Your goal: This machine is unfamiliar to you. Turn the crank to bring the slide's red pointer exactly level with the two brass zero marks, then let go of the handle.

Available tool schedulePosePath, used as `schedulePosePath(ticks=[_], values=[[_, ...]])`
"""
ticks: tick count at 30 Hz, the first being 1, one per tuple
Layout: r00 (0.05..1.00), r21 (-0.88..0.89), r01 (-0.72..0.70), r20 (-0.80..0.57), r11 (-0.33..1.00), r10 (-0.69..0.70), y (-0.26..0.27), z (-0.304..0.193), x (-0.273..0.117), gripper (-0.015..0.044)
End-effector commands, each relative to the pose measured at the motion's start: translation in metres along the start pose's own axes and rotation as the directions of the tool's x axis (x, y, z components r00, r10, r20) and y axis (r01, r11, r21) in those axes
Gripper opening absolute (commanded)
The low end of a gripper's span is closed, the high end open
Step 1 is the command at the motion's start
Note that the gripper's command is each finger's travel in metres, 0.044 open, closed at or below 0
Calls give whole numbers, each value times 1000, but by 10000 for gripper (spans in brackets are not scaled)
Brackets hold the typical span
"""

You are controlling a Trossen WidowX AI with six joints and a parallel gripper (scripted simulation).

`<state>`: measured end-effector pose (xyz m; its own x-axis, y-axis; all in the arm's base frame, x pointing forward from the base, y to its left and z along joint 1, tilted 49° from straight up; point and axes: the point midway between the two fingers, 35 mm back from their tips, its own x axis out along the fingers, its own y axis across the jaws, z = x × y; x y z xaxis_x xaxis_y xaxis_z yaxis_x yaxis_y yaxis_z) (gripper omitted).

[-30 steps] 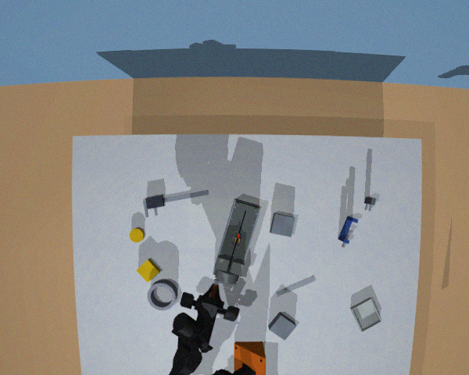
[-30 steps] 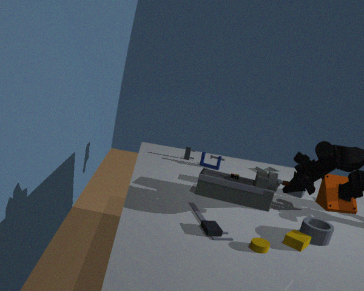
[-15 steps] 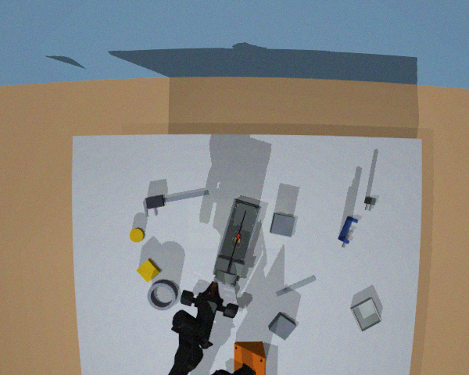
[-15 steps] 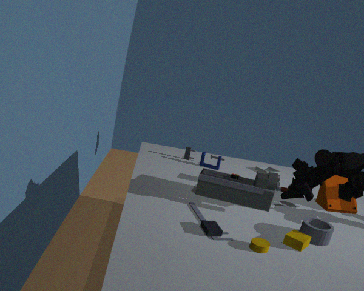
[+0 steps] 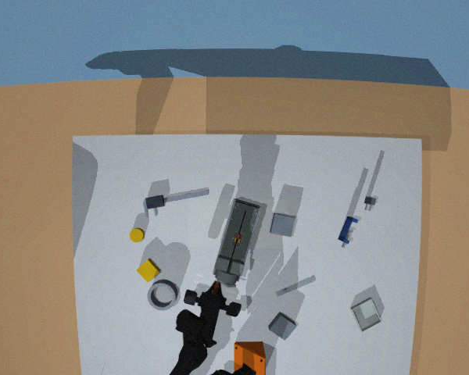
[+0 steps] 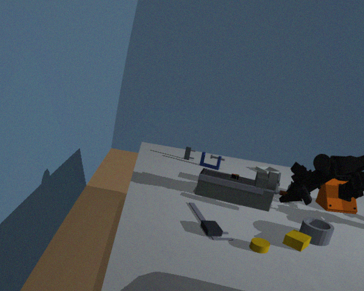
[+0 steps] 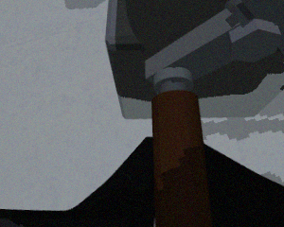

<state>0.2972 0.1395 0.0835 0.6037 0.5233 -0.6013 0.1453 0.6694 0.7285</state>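
Observation:
The machine is a long grey box (image 5: 248,226) (image 6: 232,194) with a dark slotted top and a round housing at the arm's end. The small red pointer (image 5: 238,236) is mid-slot, beside the brass marks (image 5: 237,241). It looks very slightly toward the far end from them; exact level is too small to tell. The crank arm (image 7: 194,44) slants down to the left in the wrist view, ending at the red-brown handle (image 5: 216,286) (image 6: 283,193) (image 7: 176,123). My black gripper (image 5: 216,288) (image 6: 281,196) (image 7: 180,161) is shut on the handle; its fingertips are partly hidden.
Left of the machine are a grey ring (image 5: 150,296), a yellow block (image 5: 148,269), a yellow disc (image 5: 136,234) and a dark block with a bar (image 5: 155,201). Right are grey blocks (image 5: 283,224) (image 5: 282,325), a loose bar (image 5: 296,285) and a blue bracket (image 5: 345,230).

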Motion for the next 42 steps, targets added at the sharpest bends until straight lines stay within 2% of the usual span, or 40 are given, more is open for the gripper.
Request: schedulePosePath(ticks=[1,42], values=[[1000,2,8,-8,1000,-8,-7,-5,5,0],[1000,2,9,-8,1000,-9,-25,-7,7,0]])
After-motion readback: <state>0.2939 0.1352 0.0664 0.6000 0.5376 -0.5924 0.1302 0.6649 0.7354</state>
